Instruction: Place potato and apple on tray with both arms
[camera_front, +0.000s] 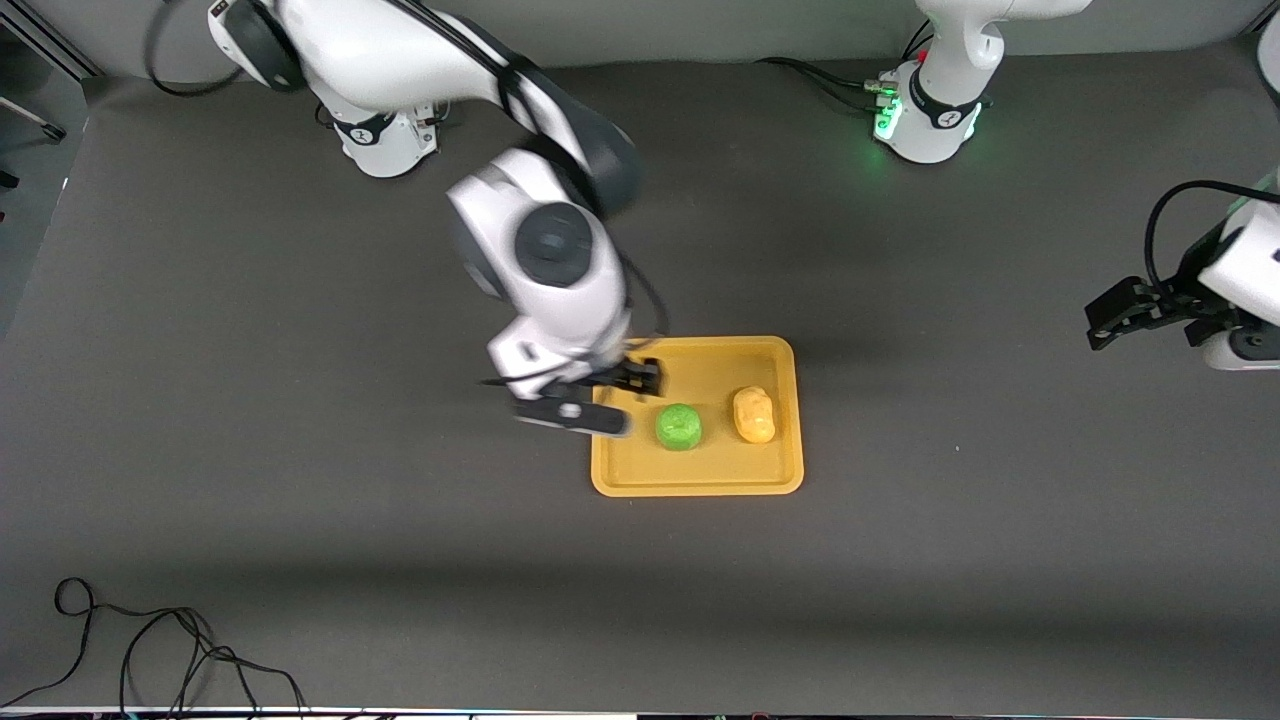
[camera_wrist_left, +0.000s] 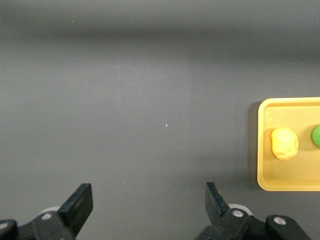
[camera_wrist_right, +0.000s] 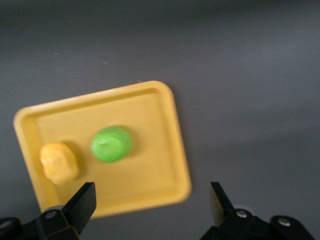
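Green round apple (camera_front: 679, 427) and lumpy yellow potato (camera_front: 754, 414) sit on the yellow plastic tray (camera_front: 697, 481); right tool (camera_front: 600, 398) spread above its edge, left tool (camera_front: 1120, 318) spread, waiting over bare worktop (camera_front: 300, 400).

tray: flat rectangular yellow-orange plastic tray (camera_front: 697, 478)
apple: round bright green ball (camera_front: 679, 427)
potato: lumpy glossy yellow-orange toy (camera_front: 754, 415)
worktop: plain dark grey (camera_front: 300, 450)
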